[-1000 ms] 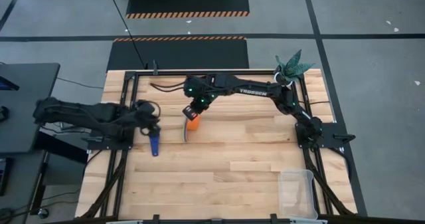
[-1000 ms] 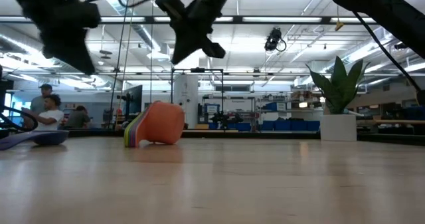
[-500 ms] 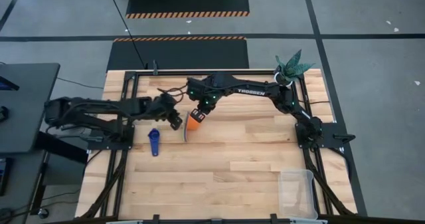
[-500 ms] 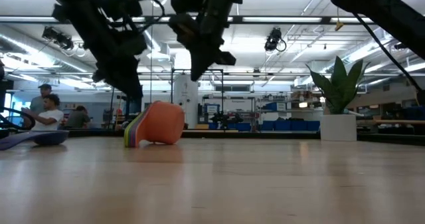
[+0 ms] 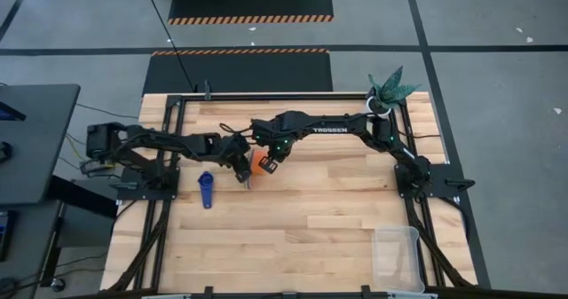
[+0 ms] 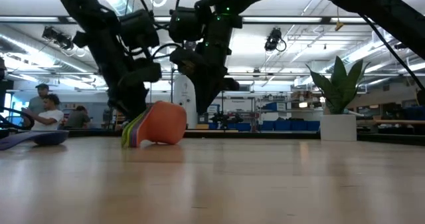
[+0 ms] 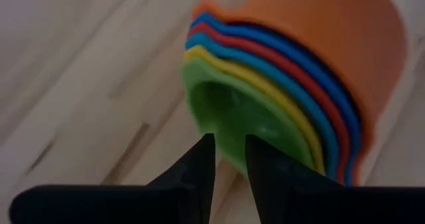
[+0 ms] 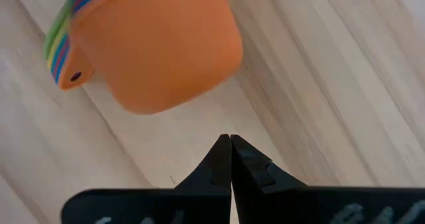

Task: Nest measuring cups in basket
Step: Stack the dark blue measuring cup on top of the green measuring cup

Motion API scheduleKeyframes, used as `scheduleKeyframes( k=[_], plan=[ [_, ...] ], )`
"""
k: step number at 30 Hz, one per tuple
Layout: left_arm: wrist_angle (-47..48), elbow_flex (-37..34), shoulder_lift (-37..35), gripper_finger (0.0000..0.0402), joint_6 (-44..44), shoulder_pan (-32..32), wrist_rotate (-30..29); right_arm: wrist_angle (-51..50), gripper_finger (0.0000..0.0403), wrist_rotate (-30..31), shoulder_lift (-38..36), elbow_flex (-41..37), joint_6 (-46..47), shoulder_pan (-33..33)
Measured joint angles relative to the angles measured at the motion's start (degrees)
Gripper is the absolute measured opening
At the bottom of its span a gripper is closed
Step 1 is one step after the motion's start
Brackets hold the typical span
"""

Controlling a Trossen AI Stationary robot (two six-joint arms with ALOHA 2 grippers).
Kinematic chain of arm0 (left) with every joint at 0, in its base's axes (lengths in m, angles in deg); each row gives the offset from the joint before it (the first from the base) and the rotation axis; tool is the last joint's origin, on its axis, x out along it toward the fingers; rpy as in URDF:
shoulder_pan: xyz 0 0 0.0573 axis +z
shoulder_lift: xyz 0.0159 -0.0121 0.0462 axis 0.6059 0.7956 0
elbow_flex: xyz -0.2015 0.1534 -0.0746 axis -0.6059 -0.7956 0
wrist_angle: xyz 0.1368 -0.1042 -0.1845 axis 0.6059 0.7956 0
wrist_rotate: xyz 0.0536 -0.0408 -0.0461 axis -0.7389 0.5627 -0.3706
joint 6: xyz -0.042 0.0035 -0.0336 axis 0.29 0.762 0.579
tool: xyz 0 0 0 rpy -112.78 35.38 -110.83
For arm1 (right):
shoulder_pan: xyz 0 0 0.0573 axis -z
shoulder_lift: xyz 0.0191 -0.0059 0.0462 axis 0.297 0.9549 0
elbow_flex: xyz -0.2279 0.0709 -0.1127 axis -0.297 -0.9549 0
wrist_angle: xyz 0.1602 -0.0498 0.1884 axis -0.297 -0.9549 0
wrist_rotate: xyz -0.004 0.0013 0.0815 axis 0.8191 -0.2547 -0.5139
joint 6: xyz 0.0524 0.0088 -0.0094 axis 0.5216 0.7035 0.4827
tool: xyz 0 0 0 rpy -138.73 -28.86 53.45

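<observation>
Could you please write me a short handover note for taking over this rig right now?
Left gripper: slightly open at the open mouth of the nested cup stack, holding nothing.
Right gripper: shut and empty, beside the stack's orange outer cup.
Stack lies on its side mid-table, green cup innermost.
One dark blue cup lies apart, nearer the left arm's base.
Basket sits at the table's near right corner with no cup in it.
Left: add the blue cup, move the stack into the basket.

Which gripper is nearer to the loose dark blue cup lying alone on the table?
Left. The left gripper sits at the mouth of the orange cup stack, a short way from the dark blue cup; the right gripper is farther, beyond the stack.
</observation>
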Motion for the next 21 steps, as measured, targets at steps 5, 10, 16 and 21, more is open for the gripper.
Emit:
scheduleKeyframes(
  k=[5,10,16,21],
  plan=[
    [-3.26,-0.04,1.85,0.0091,-0.45,0.0,1.91,3.79,0.0002,-0.41,0.0,-2.94,0.55,0.13],
    [-5.31,0.0,1.88,0.0091,-0.82,0.0,2.91,10.12,0.0002,-3.97,-0.02,-5.93,0.8,0.57],
    [-4.58,0.0,1.86,0.0091,-2.32,-0.04,6.39,15.92,0.0002,-6.65,0.0,-9.09,0.69,0.85],
    [-5.14,-0.02,1.86,0.0091,-2.35,0.02,10.85,18.53,0.0002,-6.3,-0.02,-10.38,-0.84,0.85]
  ],
)
